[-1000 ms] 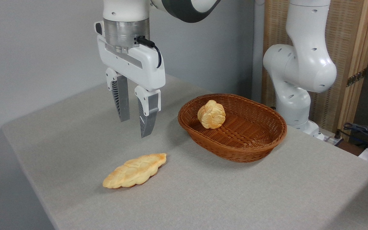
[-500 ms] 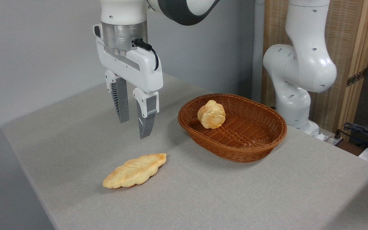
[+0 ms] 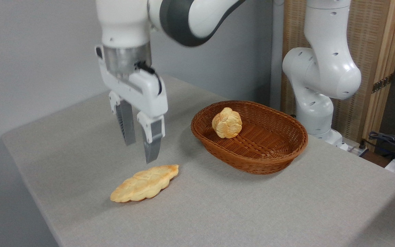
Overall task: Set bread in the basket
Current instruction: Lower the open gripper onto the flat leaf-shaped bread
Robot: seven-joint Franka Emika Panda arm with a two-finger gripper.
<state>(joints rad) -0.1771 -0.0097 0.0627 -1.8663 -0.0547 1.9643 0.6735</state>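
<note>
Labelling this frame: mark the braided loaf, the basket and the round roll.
braided loaf [image 3: 144, 183], fixed camera, middle of its top.
basket [image 3: 252, 165], fixed camera, near outer wall.
round roll [image 3: 227, 122], fixed camera, centre of its front.

We see a small round roll, a grey table under it, and a slatted wooden screen behind that table.

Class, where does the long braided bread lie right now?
The bread lies flat on the table, left of the basket, just below the open gripper.
</note>
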